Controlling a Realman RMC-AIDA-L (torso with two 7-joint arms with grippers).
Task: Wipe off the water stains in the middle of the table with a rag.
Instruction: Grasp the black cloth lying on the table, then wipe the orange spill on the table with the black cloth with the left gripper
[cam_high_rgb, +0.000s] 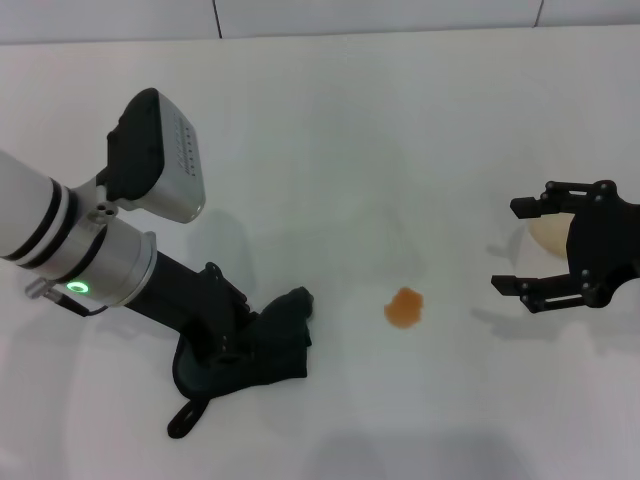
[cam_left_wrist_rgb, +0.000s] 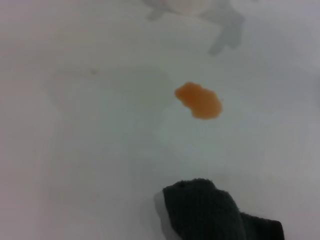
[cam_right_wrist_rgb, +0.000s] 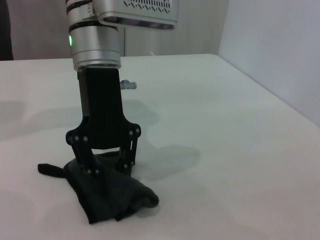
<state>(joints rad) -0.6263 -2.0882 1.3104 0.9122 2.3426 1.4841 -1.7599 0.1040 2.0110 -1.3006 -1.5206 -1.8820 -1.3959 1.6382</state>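
Note:
The water stain (cam_high_rgb: 404, 306) is a small orange-brown blot in the middle of the white table (cam_high_rgb: 330, 130). It also shows in the left wrist view (cam_left_wrist_rgb: 199, 100). The dark rag (cam_high_rgb: 270, 345) lies on the table to the left of the stain, a short gap away, with its loop strap (cam_high_rgb: 185, 417) trailing toward me. My left gripper (cam_high_rgb: 240, 340) stands on the rag, its fingers closing on the folds. The right wrist view shows this gripper (cam_right_wrist_rgb: 106, 167) pressed down into the rag (cam_right_wrist_rgb: 112, 192). My right gripper (cam_high_rgb: 506, 245) is open and empty, to the right of the stain.
A pale cream rounded object (cam_high_rgb: 548, 232) sits on the table behind my right gripper's fingers. The grey-white tiled wall (cam_high_rgb: 380, 15) runs along the table's far edge. A table edge (cam_right_wrist_rgb: 265, 90) shows in the right wrist view.

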